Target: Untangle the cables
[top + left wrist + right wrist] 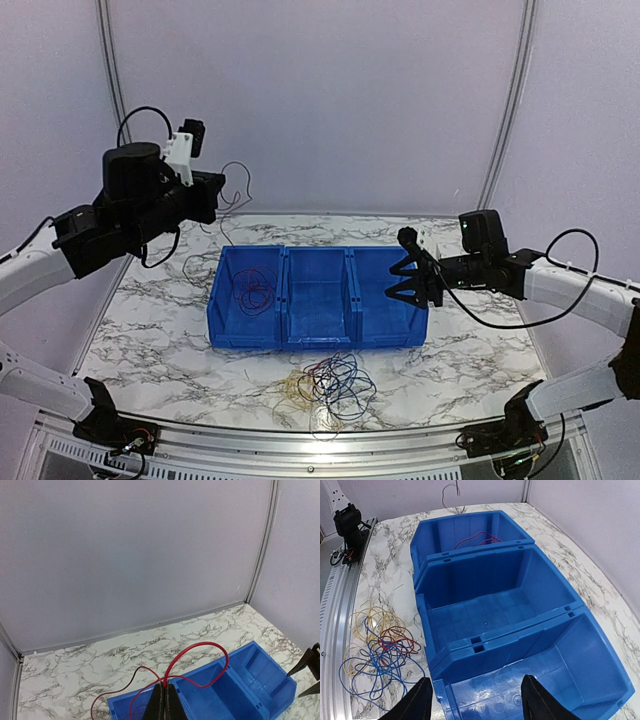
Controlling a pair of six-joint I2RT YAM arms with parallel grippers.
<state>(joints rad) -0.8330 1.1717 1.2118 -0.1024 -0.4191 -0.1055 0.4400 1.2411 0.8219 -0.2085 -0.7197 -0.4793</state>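
From above, shows the left gripper [220, 195] raised to the left of the blue three-compartment plastic bin [283, 335], the right gripper [408, 280] spread wide above its end compartment. From the left wrist, shows fingers [159, 702] pressed together on a thin red wire [205, 643] looping ahead. From the right wrist, shows empty spread fingers [417, 700], tangled red, blue and yellow cables [380, 647] lying left of them.

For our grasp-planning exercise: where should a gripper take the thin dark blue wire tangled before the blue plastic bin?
Pinch the thin dark blue wire at its outermost loop, on the side away from the blue plastic bin, from above, jaws across the strand. There it seems to lie flat and alone on the marble table.
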